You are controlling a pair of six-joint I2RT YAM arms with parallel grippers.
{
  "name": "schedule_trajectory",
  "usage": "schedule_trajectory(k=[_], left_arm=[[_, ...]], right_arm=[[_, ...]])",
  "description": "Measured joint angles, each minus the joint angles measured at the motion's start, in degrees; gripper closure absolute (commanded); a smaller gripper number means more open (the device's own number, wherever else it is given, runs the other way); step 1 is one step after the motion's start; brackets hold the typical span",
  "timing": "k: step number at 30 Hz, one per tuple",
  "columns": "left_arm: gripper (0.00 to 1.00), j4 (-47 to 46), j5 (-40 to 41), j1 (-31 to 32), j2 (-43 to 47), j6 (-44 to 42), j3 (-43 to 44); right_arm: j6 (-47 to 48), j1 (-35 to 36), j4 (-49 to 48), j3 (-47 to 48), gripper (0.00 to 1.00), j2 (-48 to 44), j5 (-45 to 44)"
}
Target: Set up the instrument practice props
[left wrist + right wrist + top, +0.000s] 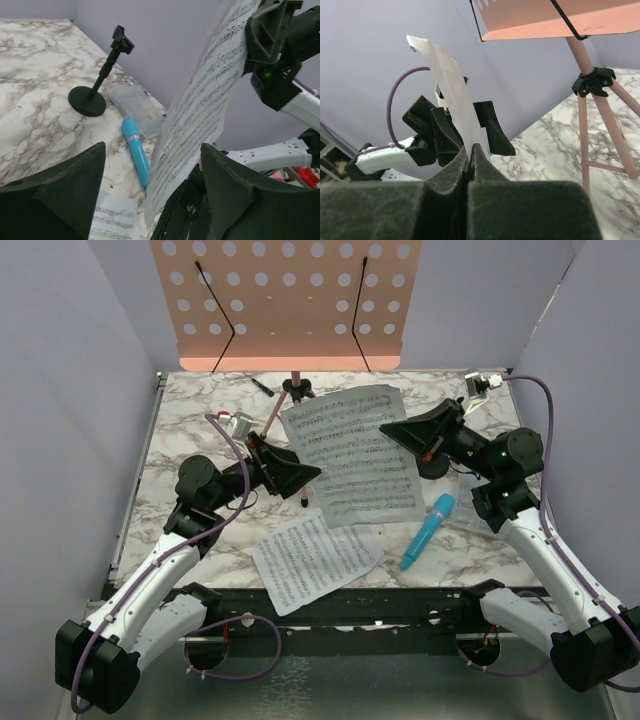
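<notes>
Jaws, right gripper [471, 150]: pressed flat together on one edge of raised sheet-music page [455, 85], pinched and held up off the tabletop [190, 430], standing nearly on edge in right wrist view.

Jaws, left gripper [152, 170]: wide apart, lower edge of same raised sheet-music page sitting in the gap between the two fingers; contact with either finger not clear.

From above: raised sheet-music page over the middle of the tabletop, between the two grippers, left gripper at its lower left edge, right gripper at its upper right edge.

Second sheet-music page [315, 560]: flat on tabletop near the front edge, below the raised one, slightly skewed.

Blue toy microphone [428, 532]: lying on tabletop, right of second sheet-music page, close to the right arm.

Black mic stand [95, 85]: upright on its round base, near the right wall, beyond the microphone, apart from it.

Clear plastic case [137, 107]: flat on tabletop to the right of mic stand and microphone, just beside the microphone's far end.

Pink music stand [290, 300]: upright at far edge of tabletop, perforated tray facing forward, tripod legs [600, 130] spread on the marble.

Pen-like stick [262, 388]: lying just left of the tripod legs.
</notes>
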State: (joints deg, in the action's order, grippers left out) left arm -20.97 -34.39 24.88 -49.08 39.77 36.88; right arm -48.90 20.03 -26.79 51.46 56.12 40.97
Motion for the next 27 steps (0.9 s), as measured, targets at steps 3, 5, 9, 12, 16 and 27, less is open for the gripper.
schedule_trajectory(k=[3, 5, 9, 12, 16, 27], left_arm=[[0.38, -4.2, -2.2, 0.3, -1.7, 2.7, 0.5], [0.49, -6.4, -3.0, 0.7, -2.8, 4.5, 1.0], [0.65, -9.8, -3.8, 1.9, -3.8, 7.1, 2.1], [0.7, -12.4, -4.0, 2.8, -4.1, 8.4, 3.2], [0.7, -15.0, -4.2, 4.3, -5.0, 9.6, 4.2], [1.0, -16.1, -4.3, 6.4, -7.5, 10.4, 4.7]], right_arm=[[-3.5, 0.0, -4.4, -1.0, 0.99, 0.8, 0.0], [-5.5, 0.0, -7.1, -1.7, 1.0, 1.3, 0.0], [-8.5, 0.0, -11.1, -2.9, 1.0, 1.7, 0.0], [-9.9, 0.0, -13.0, -3.0, 1.0, 1.7, 0.0], [-11.3, 0.0, -15.3, -3.0, 1.0, 2.1, 0.0], [-12.7, 0.0, -16.7, -3.1, 1.0, 2.6, 0.1]])
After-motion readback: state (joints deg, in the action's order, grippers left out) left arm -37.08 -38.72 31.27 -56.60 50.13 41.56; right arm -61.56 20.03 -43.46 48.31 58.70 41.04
